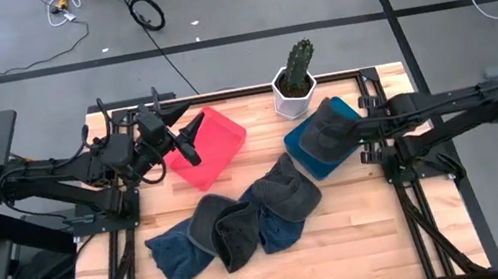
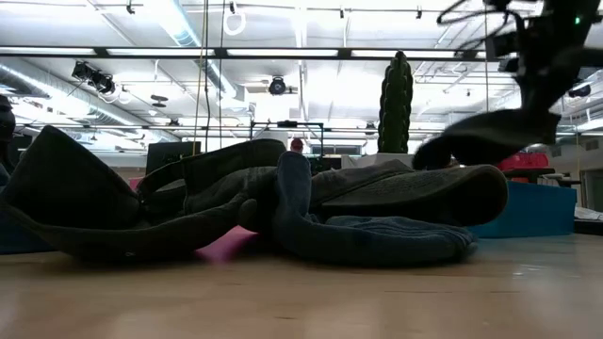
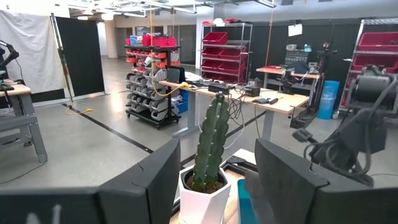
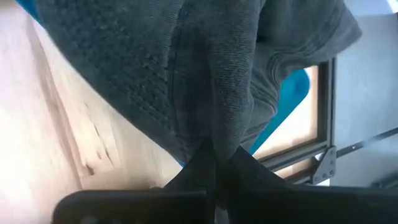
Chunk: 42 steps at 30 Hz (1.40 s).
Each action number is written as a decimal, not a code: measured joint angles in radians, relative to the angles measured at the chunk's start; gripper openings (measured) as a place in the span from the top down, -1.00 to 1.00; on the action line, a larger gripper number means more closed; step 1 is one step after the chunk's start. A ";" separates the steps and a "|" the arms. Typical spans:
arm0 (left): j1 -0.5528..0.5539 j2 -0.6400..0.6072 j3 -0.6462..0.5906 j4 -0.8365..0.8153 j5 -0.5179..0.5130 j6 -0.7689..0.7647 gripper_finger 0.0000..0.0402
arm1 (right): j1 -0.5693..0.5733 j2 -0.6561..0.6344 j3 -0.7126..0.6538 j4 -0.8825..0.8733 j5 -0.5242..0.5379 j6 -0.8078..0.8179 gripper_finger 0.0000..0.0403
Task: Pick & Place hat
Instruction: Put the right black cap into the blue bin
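Note:
A dark grey knitted hat [image 1: 332, 126] hangs over the blue tray [image 1: 304, 154] at the table's right. My right gripper [image 1: 361, 128] is shut on it; in the low view the hat [image 2: 480, 137] hangs under the gripper [image 2: 539, 89]. Several more dark grey and blue hats [image 1: 243, 224] lie heaped on the table's middle [image 2: 245, 212]. My left gripper [image 1: 192, 135] is open above the red tray [image 1: 213, 146], touching nothing. Its wrist view looks between its spread fingers [image 3: 216, 148] at the cactus [image 3: 210, 140]. My right gripper pinches a bunched fold of the grey hat's knit [image 4: 217, 134] between its two fingers [image 4: 199, 168], several layers gathered together. The fingers come from the table's right side, slanting down. The hat [image 2: 476, 139] is lifted, its body spreading away from the fingers above the blue tray [image 4: 291, 93].
A cactus in a white pot [image 1: 295, 81] stands at the far edge between the two trays. The blue tray [image 2: 532, 212] sits behind the hat pile in the low view. Bare wood [image 1: 377, 240] shows at the table's near right. A black frame [image 1: 415, 223] borders the table.

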 joint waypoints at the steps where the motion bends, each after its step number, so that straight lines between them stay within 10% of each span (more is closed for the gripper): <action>1: 0.000 0.000 0.000 0.000 0.000 0.000 -0.05 | -0.012 0.000 -0.018 0.011 -0.007 -0.010 0.98; 42: 0.000 0.000 0.000 -0.005 0.000 0.000 -0.05 | -0.367 0.114 -0.147 0.219 -0.150 -0.190 0.88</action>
